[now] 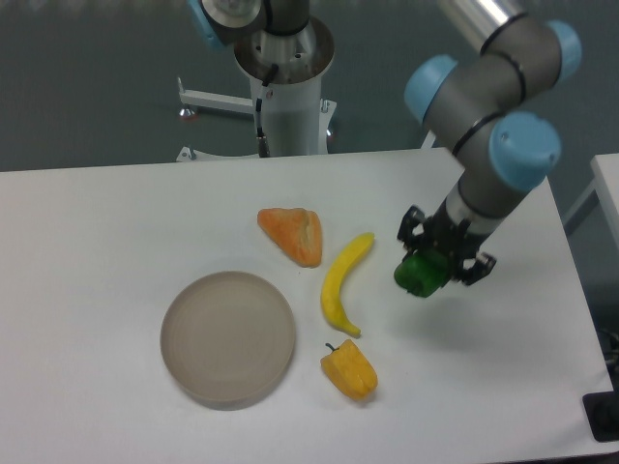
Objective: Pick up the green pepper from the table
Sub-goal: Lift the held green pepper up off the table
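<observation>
Nearest the camera, 1 yellow-orange pepper [350, 370] with a short stem lies on the white table [87, 232], just right of a round beige plate [227, 335]. A banana [344, 283] curves up from beside that pepper toward the middle of the table, and an orange wedge-shaped item [292, 234] (perhaps a slice of bread or fruit; too blurred to tell) lies just left of the banana's upper end.

Right of the banana, the gripper [437, 256] points down and is clenched on the green pepper [420, 274], its 2 dark fingers flanking the top of the glossy fruit. A soft shadow falls on the tabletop below and to the right of the pepper, and it hangs well clear of the surface.

The step in hand seems to be the lift itself: the grasp is made. The next move calls for a straight, steady rise, keeping the squeeze firm, since the pepper's rounded, slick skin could slip from between the fingers.

Farthest back stands the arm's base column [287, 87].
</observation>
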Tool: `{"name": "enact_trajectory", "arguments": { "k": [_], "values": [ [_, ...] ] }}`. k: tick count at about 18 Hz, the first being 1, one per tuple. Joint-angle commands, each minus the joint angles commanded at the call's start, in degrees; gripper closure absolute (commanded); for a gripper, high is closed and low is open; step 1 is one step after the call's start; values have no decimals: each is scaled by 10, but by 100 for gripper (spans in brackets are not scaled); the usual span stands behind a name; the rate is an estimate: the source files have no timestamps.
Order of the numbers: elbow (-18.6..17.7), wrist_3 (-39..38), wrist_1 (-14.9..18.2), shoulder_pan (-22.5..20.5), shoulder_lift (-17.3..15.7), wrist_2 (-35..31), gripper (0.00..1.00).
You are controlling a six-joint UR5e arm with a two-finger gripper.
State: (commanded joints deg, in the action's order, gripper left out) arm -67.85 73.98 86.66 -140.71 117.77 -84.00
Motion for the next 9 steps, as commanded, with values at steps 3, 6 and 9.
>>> {"name": "enact_trajectory", "arguments": {
  "k": [3, 6, 9],
  "values": [
    [3, 20, -3, -1, -4, -20, 68],
    [10, 34, -5, -2, -4, -20, 67],
    [5, 75, -5, -1, -8, -48, 67]
  ]
}}
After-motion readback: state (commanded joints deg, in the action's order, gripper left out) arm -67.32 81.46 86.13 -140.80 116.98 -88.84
